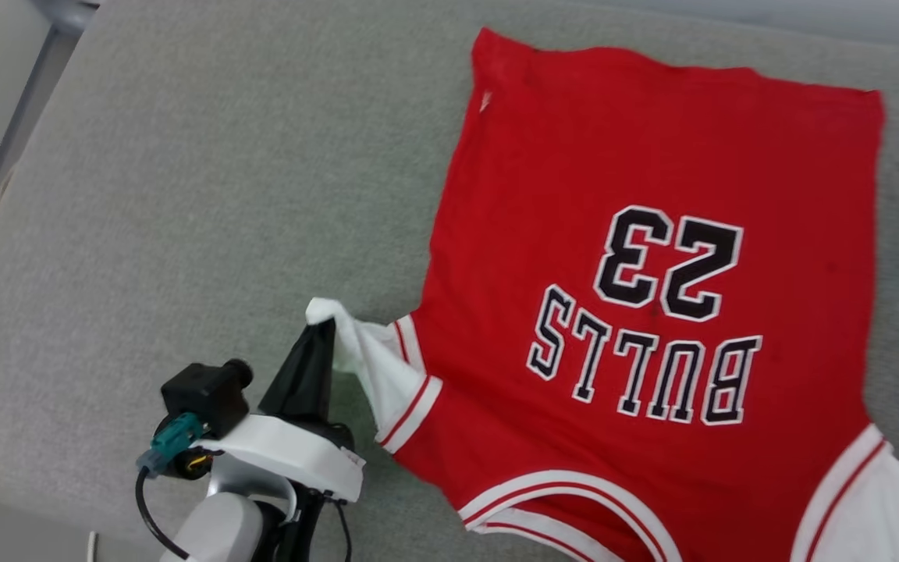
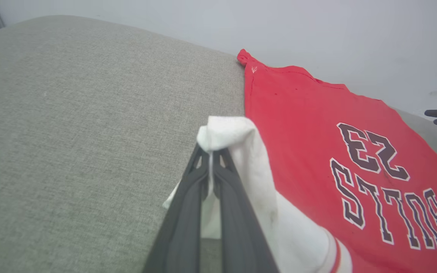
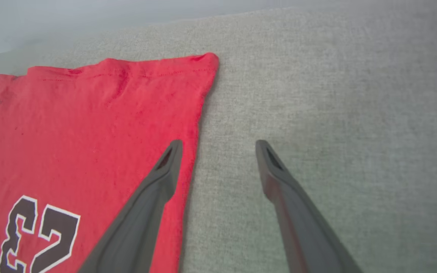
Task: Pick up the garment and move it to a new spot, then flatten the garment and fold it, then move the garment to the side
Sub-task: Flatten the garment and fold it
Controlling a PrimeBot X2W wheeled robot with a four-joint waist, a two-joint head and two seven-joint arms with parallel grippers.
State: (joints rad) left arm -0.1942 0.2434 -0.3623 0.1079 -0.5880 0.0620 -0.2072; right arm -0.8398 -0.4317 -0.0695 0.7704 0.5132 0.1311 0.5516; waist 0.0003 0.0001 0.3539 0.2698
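From the head camera, your left claw (image 1: 323,332) is pinching shut on the tip of the white sleeve (image 1: 375,367) of the red jersey (image 1: 652,195). The rest of the jersey is lying flat on the grey cushion (image 1: 184,195), off to the right of that claw, with its letters upside down to you. If you are pulling too hard, the whole jersey may be sliding and bunching up, not just the sleeve stretching out.

From the left wrist camera, the sleeve tip is poking out just past the two closed fingers. Only a little bit of cloth is sitting between them. A fast tug could be making it slip out.

From the right wrist camera, your right claw (image 3: 218,146) is standing wide open and holding nothing. The jersey's side edge is lying just beside one finger, and bare cushion is lying beside the other. If you are closing here, you may be grabbing only the top layer, or pushing the flat edge into wrinkles. Nothing is holding the jersey down on this side.
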